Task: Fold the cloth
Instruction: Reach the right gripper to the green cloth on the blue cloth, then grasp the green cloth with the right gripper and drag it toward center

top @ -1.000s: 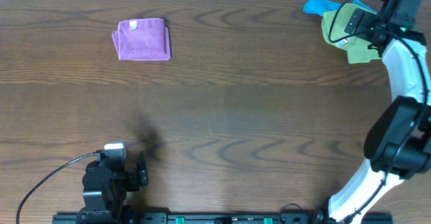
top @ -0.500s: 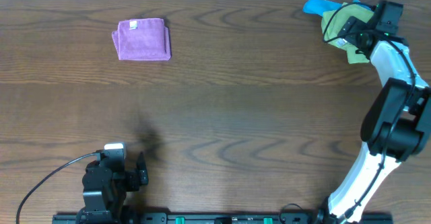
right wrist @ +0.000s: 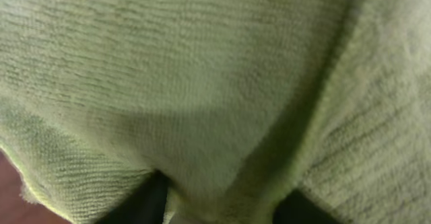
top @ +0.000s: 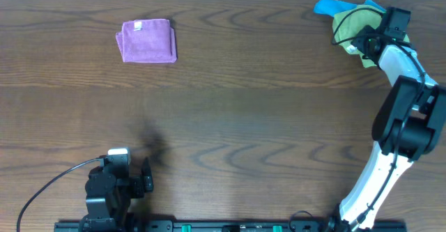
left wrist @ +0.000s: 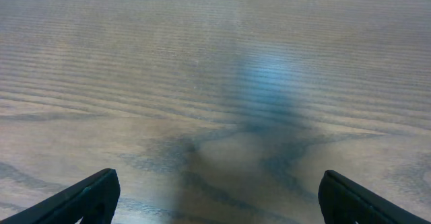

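My right pincer sat at the far right of the table, pressed down into the green cloth. That cloth lay bunched there beside a blue cloth. In the wrist view it filled the frame, and a fold ran between the fingertips. I could not tell whether they pinched it. My left pincer was spread wide over bare wood, near left.

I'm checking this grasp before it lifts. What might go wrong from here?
1. The cloth lies bunched with a blue cloth, so the right hand may take the wrong layer, or two together.
2. The pile sits by the far edge of the table; a pull might drag one off.
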Controlling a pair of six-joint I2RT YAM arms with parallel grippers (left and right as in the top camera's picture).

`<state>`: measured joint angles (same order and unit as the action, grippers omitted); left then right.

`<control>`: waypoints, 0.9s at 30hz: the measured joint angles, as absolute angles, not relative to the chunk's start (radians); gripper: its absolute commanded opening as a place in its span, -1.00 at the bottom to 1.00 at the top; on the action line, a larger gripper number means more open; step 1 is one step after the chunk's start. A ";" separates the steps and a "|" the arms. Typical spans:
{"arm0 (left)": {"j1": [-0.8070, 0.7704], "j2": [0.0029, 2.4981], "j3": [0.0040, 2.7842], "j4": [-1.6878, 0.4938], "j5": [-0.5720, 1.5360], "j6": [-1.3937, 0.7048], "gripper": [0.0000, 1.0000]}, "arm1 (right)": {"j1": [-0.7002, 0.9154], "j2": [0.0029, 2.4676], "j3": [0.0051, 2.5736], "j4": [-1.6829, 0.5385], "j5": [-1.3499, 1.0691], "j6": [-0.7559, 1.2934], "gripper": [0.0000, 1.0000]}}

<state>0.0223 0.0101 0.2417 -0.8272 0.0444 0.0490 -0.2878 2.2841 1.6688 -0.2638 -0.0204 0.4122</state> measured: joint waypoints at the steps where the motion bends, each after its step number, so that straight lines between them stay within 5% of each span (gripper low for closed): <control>1: 0.022 0.010 0.242 -0.827 0.044 0.049 0.91 | -0.288 2.284 1.669 -0.263 -0.023 0.407 -0.95; 10: 0.022 0.010 0.242 -0.827 0.044 0.049 0.91 | -0.285 2.262 1.669 -0.285 -0.026 0.354 -0.97; 27: 0.022 0.010 0.242 -0.827 0.044 0.049 0.91 | -0.202 1.871 1.670 -0.694 -0.025 0.135 -0.97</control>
